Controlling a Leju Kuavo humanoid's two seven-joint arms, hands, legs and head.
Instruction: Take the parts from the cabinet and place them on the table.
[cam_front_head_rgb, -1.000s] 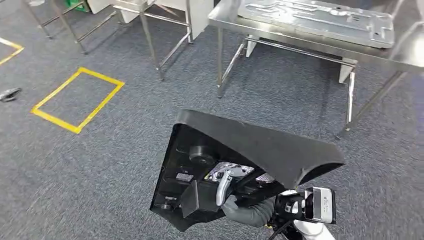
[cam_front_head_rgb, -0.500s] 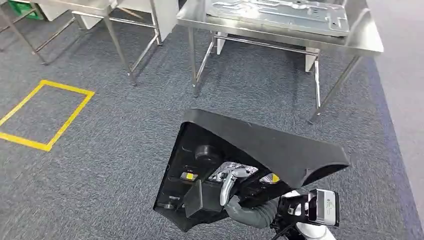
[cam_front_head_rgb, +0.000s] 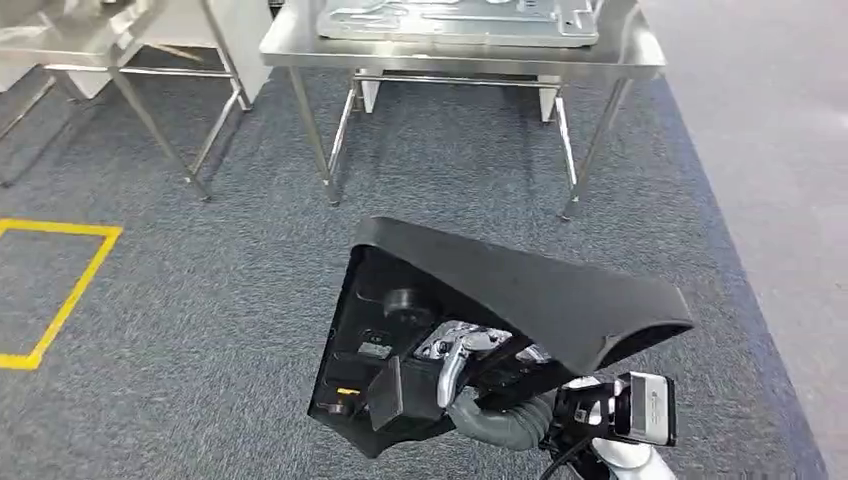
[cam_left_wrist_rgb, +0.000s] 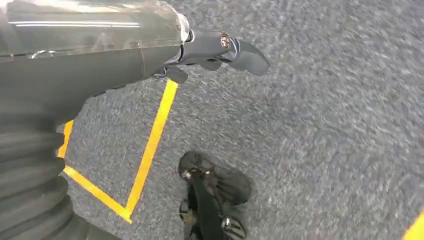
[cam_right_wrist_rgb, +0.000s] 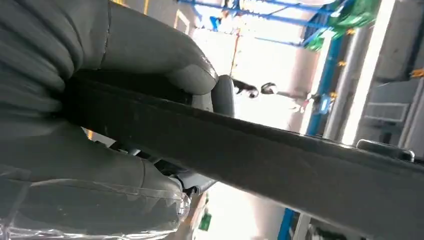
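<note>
Right hand (cam_front_head_rgb: 478, 400): low centre-right of the head view, wrist cover grey and ribbed, arm entering from the bottom edge. The hand is under the raised side of the black moulded part (cam_front_head_rgb: 520, 290), fingers wrapped round its inner structure. In the right wrist view the hand (cam_right_wrist_rgb: 75, 125) closes on a dark edge of the part (cam_right_wrist_rgb: 280, 160), grey thumb (cam_right_wrist_rgb: 165, 65) pressed over the top of that edge and the rest of the hand beneath it.

Black moulded part: a large, wedge-shaped plastic shell, held above the floor and tilted, smooth outer face turned up and to the right, hollow underside facing lower left with a round boss, labels and a silver metal bracket (cam_front_head_rgb: 455, 350) showing.

Left hand (cam_left_wrist_rgb: 210, 50): in the left wrist view, seen from behind the wrist, dark fingers extended and slightly apart over the carpet, nothing between them.

Steel desk (cam_front_head_rgb: 620, 50): upper centre of the head view, well apart from the part, on thin legs. A flat grey stamped metal panel (cam_front_head_rgb: 450, 20) lies on it.

Second steel desk (cam_front_head_rgb: 60, 45): upper left of the head view.

Floor: grey carpet (cam_front_head_rgb: 200, 300), with yellow tape outline (cam_front_head_rgb: 70, 290) at the left edge.
</note>
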